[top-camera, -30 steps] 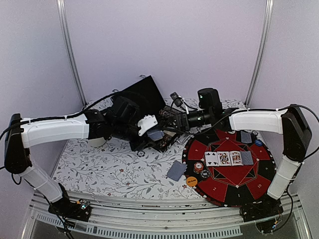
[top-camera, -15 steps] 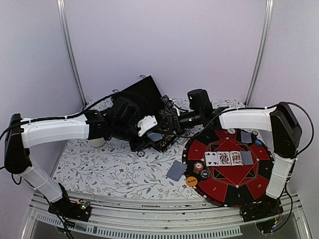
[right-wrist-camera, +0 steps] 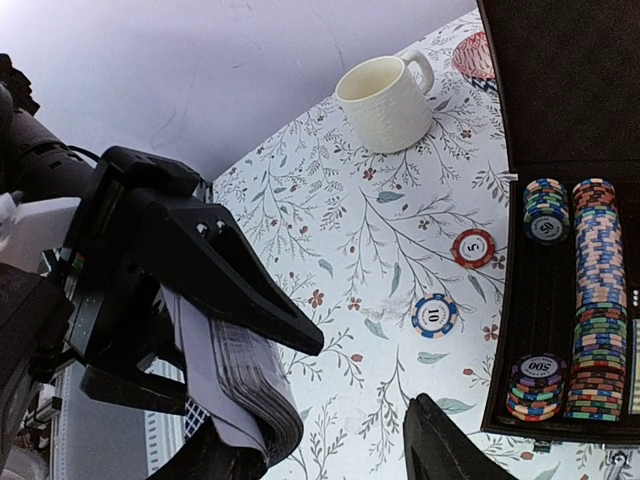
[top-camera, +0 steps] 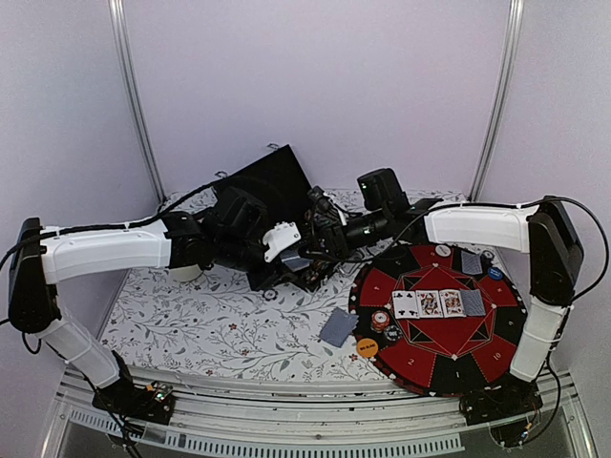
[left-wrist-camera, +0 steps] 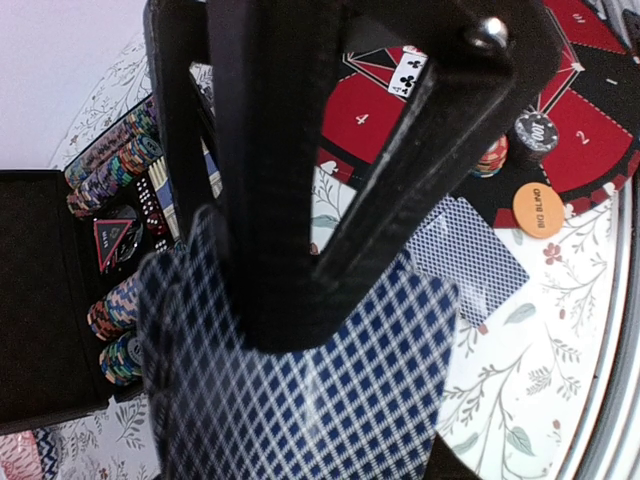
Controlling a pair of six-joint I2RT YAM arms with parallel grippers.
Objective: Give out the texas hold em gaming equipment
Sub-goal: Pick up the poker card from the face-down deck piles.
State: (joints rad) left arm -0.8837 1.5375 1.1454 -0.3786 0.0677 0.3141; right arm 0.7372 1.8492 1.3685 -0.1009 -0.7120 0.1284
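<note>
Blue-backed deck (right-wrist-camera: 243,388): left gripper (top-camera: 289,260) is clamping it edge-out, lower left, so right gripper (right-wrist-camera: 325,445), jaws part-open, is hovering to peel one off; grip unclear.

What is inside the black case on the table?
Rows and stacks of poker chips lie in the black case; the top chip of one stack reads 500. In the top view the arms cover the case, but the left wrist view shows red dice inside it too.

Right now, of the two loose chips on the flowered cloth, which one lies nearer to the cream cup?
The red-and-white chip marked 5, beside the black case. The blue-and-white chip marked 10 lies farther from the cup.
</note>
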